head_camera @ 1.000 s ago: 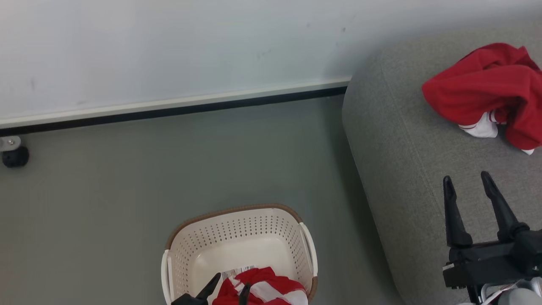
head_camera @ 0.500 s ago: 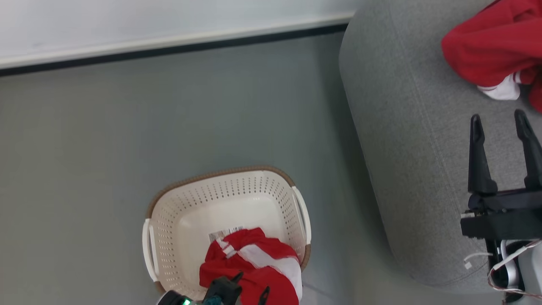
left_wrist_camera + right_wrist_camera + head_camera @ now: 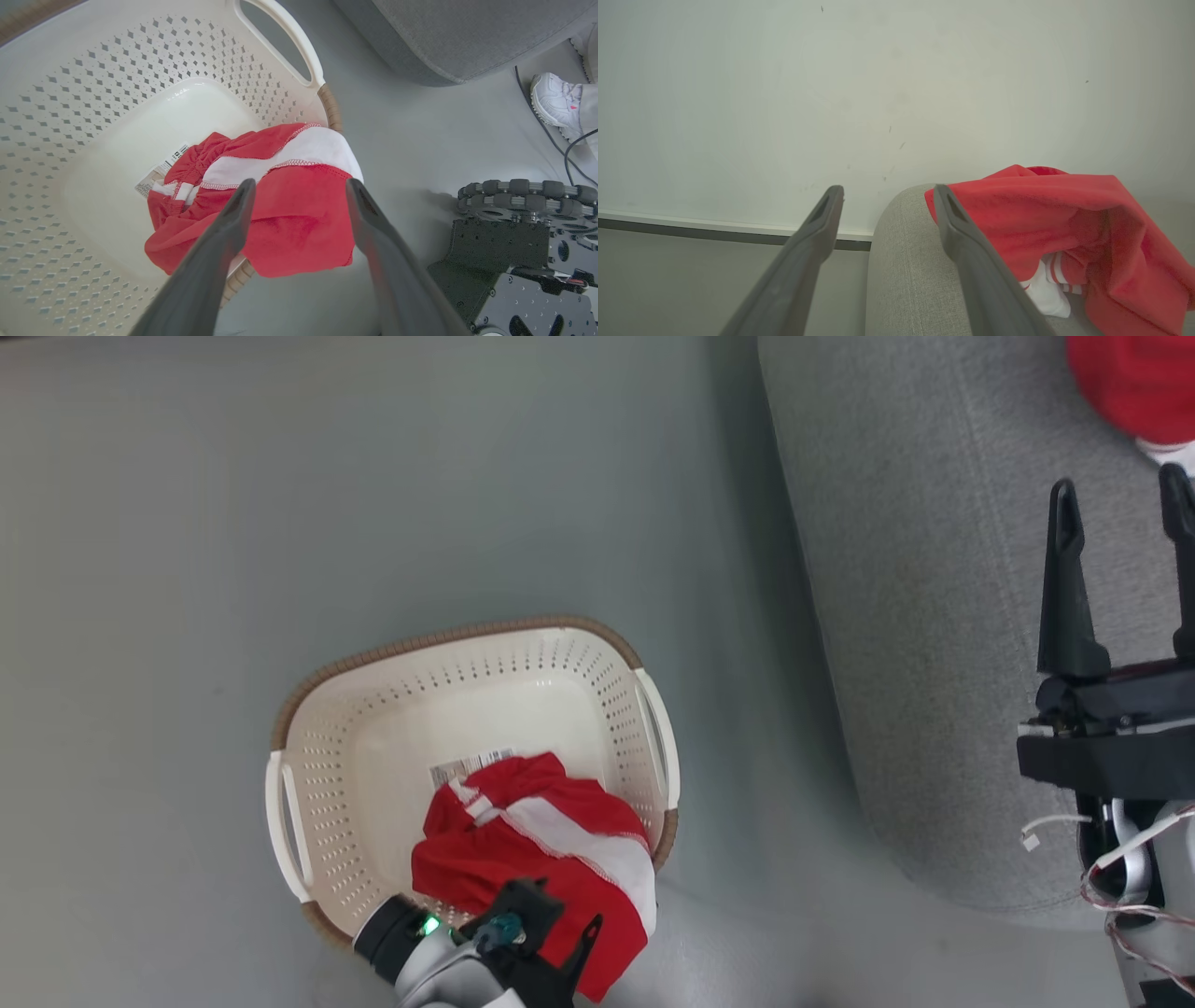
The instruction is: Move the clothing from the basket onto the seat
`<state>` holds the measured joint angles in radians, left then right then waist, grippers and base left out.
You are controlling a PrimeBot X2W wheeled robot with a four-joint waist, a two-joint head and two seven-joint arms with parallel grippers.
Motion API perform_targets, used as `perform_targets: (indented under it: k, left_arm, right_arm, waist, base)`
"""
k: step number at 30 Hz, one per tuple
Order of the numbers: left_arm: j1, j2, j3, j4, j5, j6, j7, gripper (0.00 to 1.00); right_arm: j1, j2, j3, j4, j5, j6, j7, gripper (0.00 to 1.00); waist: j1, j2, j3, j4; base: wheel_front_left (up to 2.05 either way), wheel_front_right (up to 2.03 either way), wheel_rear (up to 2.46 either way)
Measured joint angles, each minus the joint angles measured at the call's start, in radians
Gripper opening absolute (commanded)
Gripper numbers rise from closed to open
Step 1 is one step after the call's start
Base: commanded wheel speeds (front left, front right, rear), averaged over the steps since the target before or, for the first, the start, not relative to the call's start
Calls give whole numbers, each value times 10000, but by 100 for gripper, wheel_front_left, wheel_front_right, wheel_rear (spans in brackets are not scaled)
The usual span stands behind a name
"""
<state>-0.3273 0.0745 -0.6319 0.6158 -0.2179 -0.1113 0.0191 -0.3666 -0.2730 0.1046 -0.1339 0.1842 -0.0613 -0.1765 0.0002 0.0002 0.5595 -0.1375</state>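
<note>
Your left tool (image 3: 300,186) is hanging open and empty over the clothing (image 3: 294,228), which is draping across the basket (image 3: 117,70) rim. Your right tool (image 3: 888,190) is gaping empty above the seat (image 3: 906,270).

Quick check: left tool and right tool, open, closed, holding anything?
Left tool: open, empty, poised over the clothing draped on the basket rim.
Right tool: open, empty, above the seat.

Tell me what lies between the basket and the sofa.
A bare stretch of grey floor, nothing on it, separates the basket from the sofa, as the head view shows.
</note>
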Motion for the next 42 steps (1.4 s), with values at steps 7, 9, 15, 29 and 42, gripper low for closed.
perform_targets:
  k: [7,9,15,29,42]
  left_arm:
    - [-847,-61,-380,577,272,-46,199,100]
    - [-1048,-63,-405,702,272,-46,203,100]
    - [-1862,-77,-462,1101,274,-121,236,100]
    - [-2795,-132,-608,2115,255,-134,54,100]
    - [-3241,-165,-811,2754,115,-198,-424,0]
  right_arm:
    - [-599,19,23,-194,0,2,4,100]
    - [-723,29,17,-238,0,2,2,100]
    - [-1090,21,-153,-349,0,-2,-12,100]
    - [-1592,123,-159,58,-35,-46,-288,100]
    - [-1799,199,-148,594,-90,-88,-497,100]
  waist:
    - [0,0,928,-93]
    - [0,0,1189,-121]
    - [-1,-1,1984,-185]
    - [-1,-1,3041,-157]
    - [-2,-2,2974,-126]
  base:
    - [0,0,0]
    - [0,0,0]
    - [0,0,0]
    - [0,0,0]
    - [0,0,0]
